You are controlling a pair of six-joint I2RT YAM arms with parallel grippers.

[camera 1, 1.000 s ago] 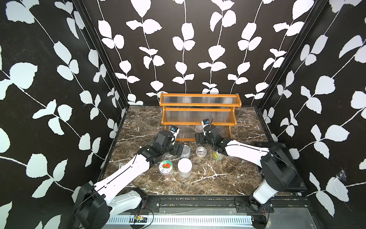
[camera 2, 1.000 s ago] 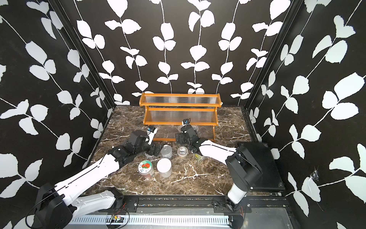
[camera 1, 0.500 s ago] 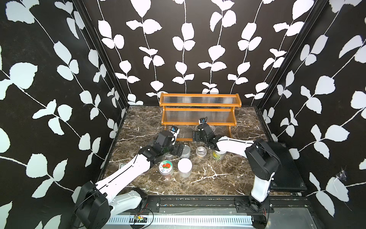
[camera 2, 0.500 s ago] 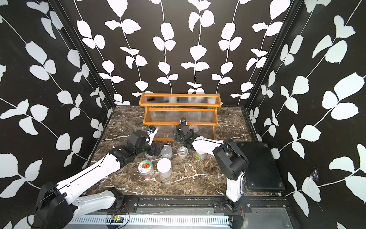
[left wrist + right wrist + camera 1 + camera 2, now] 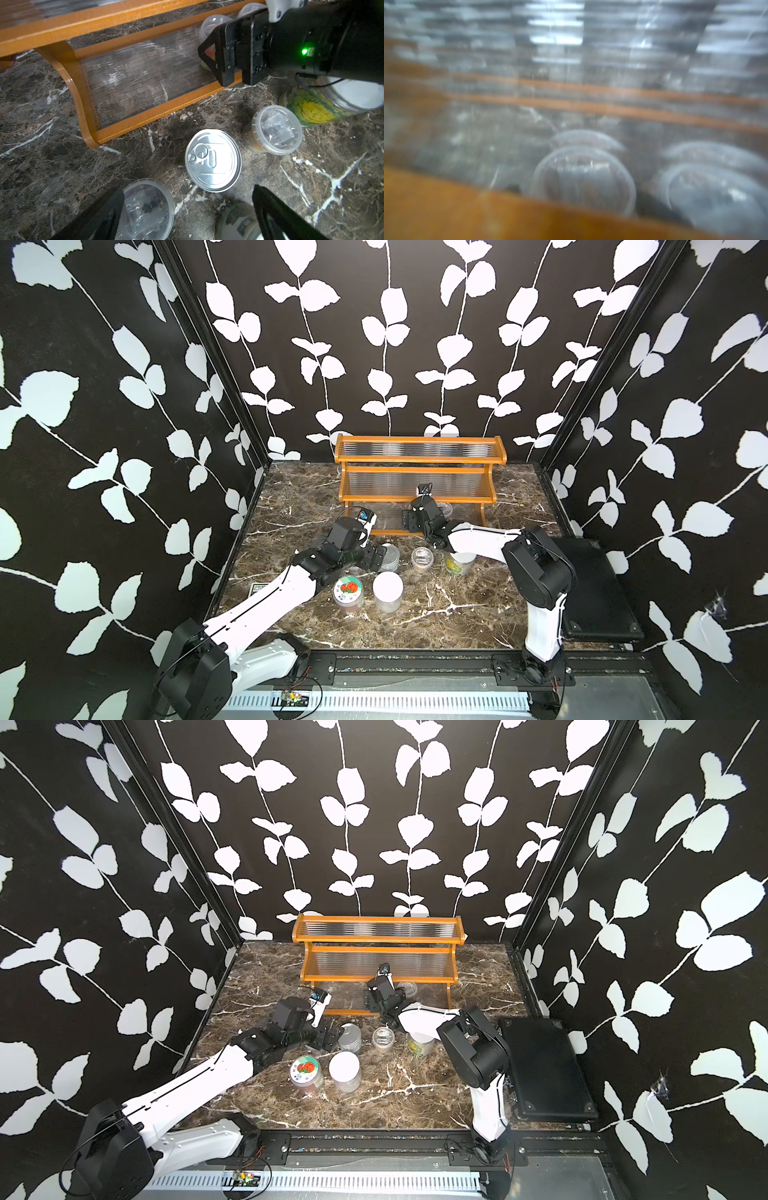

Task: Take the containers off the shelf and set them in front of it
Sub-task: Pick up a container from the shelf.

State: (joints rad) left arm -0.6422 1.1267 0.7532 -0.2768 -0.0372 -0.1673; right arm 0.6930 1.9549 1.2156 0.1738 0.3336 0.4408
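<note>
Trouble most likely at the right claw (image 5: 412, 519): gapes wide with nothing visibly in it at the bottom tier of the shelf (image 5: 417, 468), close on two cups (image 5: 583, 180) side by side, so apt to shove the neighbour or clip the rail (image 5: 162, 111) in closing, and to sweep the jar (image 5: 459, 566) and tub (image 5: 422, 558) under its forearm (image 5: 478, 539) in backing out. Left claw (image 5: 372, 559) spread just as wide, empty, low over the can (image 5: 390, 554) on the table (image 5: 457, 614) in front. Cups small, clear, lidded, light-looking, brownish inside; apparently the last on the shelf.
</note>
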